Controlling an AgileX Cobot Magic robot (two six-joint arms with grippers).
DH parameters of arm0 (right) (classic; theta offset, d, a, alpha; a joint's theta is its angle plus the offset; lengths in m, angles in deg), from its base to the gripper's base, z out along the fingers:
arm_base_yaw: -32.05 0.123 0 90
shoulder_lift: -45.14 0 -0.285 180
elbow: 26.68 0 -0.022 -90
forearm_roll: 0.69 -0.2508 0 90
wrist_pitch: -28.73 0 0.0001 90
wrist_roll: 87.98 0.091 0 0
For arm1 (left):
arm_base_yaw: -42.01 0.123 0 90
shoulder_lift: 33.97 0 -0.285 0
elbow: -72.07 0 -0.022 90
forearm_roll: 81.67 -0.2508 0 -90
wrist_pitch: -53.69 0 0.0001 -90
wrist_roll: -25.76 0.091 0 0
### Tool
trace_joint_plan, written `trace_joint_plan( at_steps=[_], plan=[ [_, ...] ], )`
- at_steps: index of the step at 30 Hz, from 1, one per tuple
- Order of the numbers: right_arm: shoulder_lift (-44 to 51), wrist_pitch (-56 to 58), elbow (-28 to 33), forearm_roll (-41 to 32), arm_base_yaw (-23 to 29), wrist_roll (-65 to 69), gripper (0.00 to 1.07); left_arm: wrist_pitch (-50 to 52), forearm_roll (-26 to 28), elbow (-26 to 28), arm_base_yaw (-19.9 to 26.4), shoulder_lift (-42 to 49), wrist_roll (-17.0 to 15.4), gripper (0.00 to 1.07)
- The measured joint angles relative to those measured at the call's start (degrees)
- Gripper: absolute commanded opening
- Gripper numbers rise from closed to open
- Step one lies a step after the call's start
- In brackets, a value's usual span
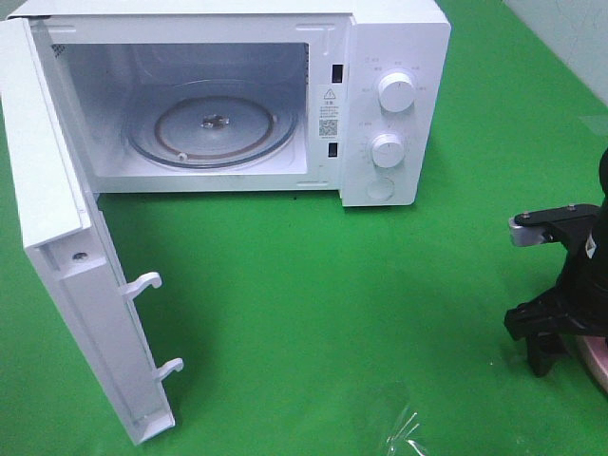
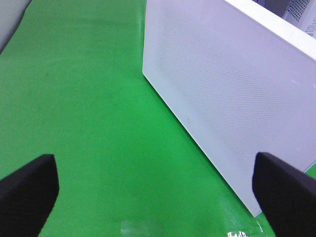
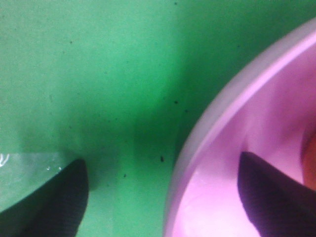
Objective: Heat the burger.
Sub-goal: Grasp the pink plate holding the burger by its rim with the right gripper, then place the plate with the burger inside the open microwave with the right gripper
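Observation:
The burger is almost wholly out of view; only an orange blur shows at the right wrist view's edge, and I cannot tell if it is the bun. My right gripper (image 1: 534, 344) is open at the far right, low over the pink plate (image 1: 596, 367). In the right wrist view the gripper (image 3: 163, 197) straddles the plate's rim (image 3: 212, 143), one finger over the green cloth, the other inside the plate. My left gripper (image 2: 158, 195) is open and empty, facing the outer side of the microwave door (image 2: 232, 94); it does not show in the exterior view.
The white microwave (image 1: 404, 47) stands at the back with its door (image 1: 57, 218) swung wide open to the left. Its glass turntable (image 1: 214, 128) is bare. A scrap of clear plastic film (image 1: 399, 427) lies on the green cloth at the front.

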Motion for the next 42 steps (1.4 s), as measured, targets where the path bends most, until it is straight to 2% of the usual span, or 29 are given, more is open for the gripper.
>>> trace_joint_plan(
  at_steps=[1, 2, 3, 6, 8, 9, 10, 13, 14, 30, 42],
  plan=[
    [-0.06, -0.23, 0.0, -0.23, 0.0, 0.17, 0.54, 0.0, 0.0, 0.0, 0.0, 0.0, 0.0, 1.0],
    [-0.06, -0.23, 0.0, -0.23, 0.0, 0.17, 0.54, 0.0, 0.0, 0.0, 0.0, 0.0, 0.0, 1.0],
    [-0.11, -0.57, 0.0, -0.17, 0.0, 0.4, 0.42, 0.0, 0.0, 0.0, 0.0, 0.0, 0.0, 1.0],
    [-0.11, -0.69, 0.0, 0.06, 0.0, 0.52, 0.36, 0.0, 0.0, 0.0, 0.0, 0.0, 0.0, 1.0],
    [-0.34, -0.52, 0.0, 2.69, -0.11, 0.97, 0.16, 0.0, 0.0, 0.0, 0.0, 0.0, 0.0, 1.0],
    [-0.34, -0.52, 0.0, 2.69, -0.11, 0.97, 0.16, 0.0, 0.0, 0.0, 0.0, 0.0, 0.0, 1.0],
    [-0.46, -0.23, 0.0, 2.92, -0.11, 1.43, 0.07, 0.0, 0.0, 0.0, 0.0, 0.0, 0.0, 1.0],
    [-0.46, 0.29, 0.0, 2.81, -0.11, 1.72, 0.05, 0.0, 0.0, 0.0, 0.0, 0.0, 0.0, 1.0],
    [-0.46, 0.8, 0.0, 2.81, -0.11, 1.72, 0.0, 0.0, 0.0, 0.0, 0.0, 0.0, 0.0, 1.0],
    [-0.06, 2.12, 0.0, 3.5, -0.06, 3.5, 0.0, 0.0, 0.0, 0.0, 0.0, 0.0, 0.0, 1.0],
    [1.72, 3.67, 0.46, 9.34, 2.52, 10.08, 0.0, 0.0, 0.0, 0.0, 0.0, 0.0, 0.0, 1.0]
  ],
)
